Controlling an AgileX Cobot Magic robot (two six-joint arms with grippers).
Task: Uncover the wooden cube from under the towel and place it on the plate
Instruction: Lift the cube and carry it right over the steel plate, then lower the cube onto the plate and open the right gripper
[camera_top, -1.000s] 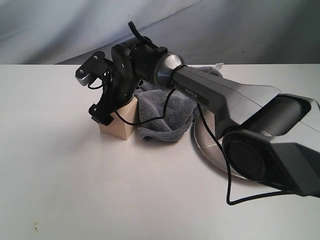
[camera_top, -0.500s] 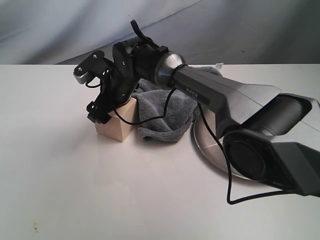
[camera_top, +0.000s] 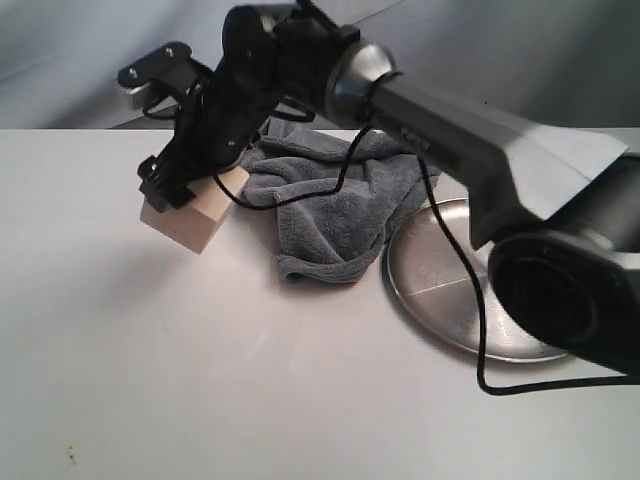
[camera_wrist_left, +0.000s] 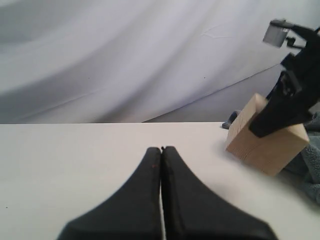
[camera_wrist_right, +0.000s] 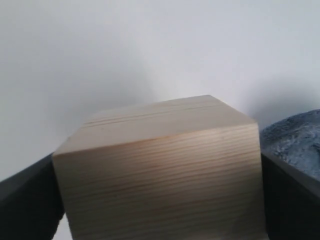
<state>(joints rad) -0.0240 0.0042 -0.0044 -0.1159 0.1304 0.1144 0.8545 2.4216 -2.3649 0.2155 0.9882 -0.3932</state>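
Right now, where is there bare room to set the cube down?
The steel plate is bare inside its rim, bordered by the towel. The white table nearer the camera is open too. Crowded: around the held wooden cube, between right gripper and towel.

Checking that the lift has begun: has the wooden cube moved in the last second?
Yes. In the exterior view the wooden cube, held in the right gripper, has gone up and leftward, farther from the plate.

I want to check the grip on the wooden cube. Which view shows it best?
The right wrist view: the wooden cube fills it, clamped on both sides. The exterior view shows it partly behind the right gripper; the left wrist view, farther off.
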